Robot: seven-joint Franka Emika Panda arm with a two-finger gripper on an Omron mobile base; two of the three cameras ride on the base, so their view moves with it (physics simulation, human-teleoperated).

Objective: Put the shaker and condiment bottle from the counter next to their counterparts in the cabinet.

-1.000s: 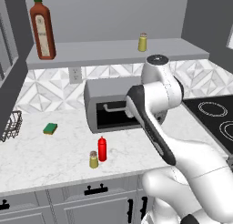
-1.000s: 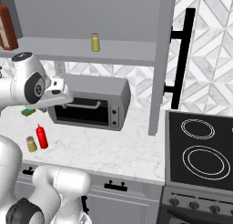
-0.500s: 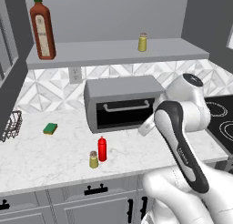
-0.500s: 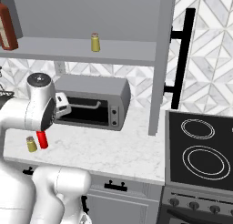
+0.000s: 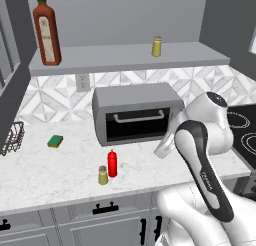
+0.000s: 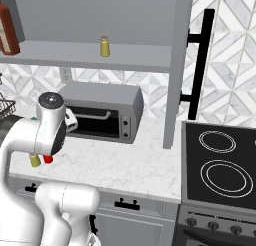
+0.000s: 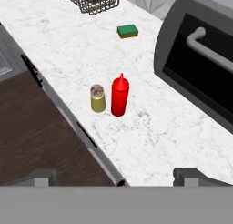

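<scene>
Both pincer (image 7: 113,176) tips spread, aimed down at counter (image 7: 173,136).

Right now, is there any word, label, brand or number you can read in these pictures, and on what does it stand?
Tall brown bottle on the cabinet shelf: pale label with dark marks, too small and blurred to read.
Shaker, red squeeze bottle, toaster oven, second shaker: no text visible.
Nothing legible anywhere.
</scene>
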